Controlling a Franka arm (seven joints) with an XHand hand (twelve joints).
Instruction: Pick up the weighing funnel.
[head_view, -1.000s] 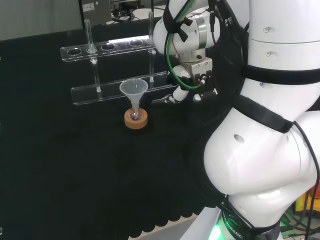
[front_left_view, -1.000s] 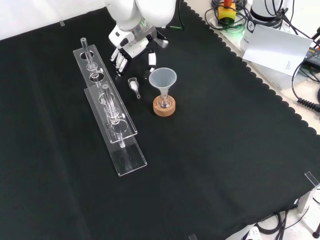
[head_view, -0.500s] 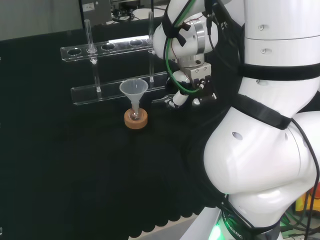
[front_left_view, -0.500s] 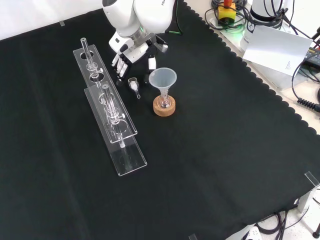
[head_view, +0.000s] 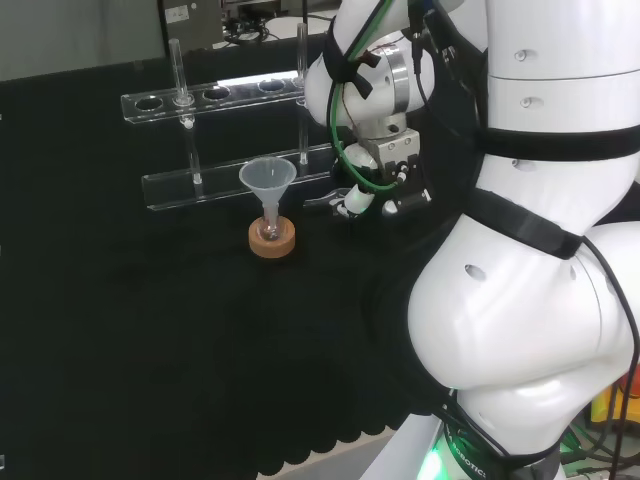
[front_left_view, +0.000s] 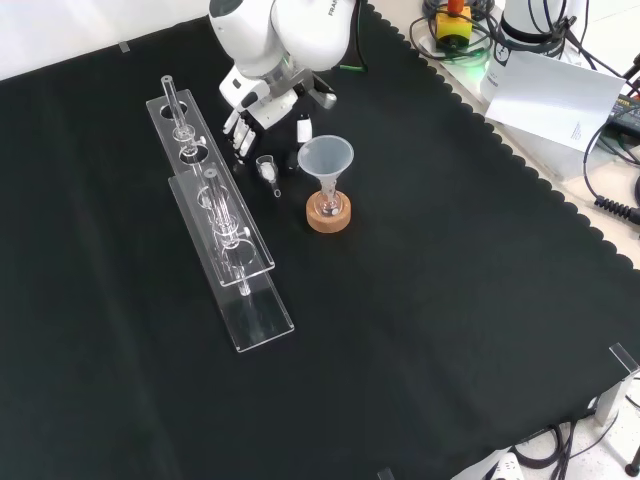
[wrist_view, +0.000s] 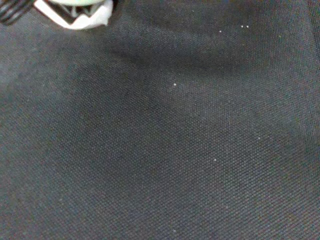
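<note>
The weighing funnel (front_left_view: 268, 171) is a small clear scoop with a short stem. It lies on the black cloth between the test tube rack and the big funnel. The hand (front_left_view: 256, 112) hangs just beyond it in the front view, open. Its straight fingers (front_left_view: 240, 140) point down at the cloth to the funnel's left, and its thumb (front_left_view: 303, 129) stands to the right. None of them touches the funnel. In the head view the hand (head_view: 368, 196) sits low, to the right of the big funnel. A blurred white part of the hand (wrist_view: 75, 13) shows over bare cloth in the wrist view.
The big funnel (front_left_view: 326, 159) stands in a small flask on a cork ring (front_left_view: 328, 214), close to the right of the weighing funnel. A long clear test tube rack (front_left_view: 222, 228) with a few tubes runs along its left. The arm's white links (head_view: 530, 260) rise at the head view's right.
The hand has come lower and closer to the weighing funnel, with fingers and thumb now on either side of it. The funnel has not moved.
</note>
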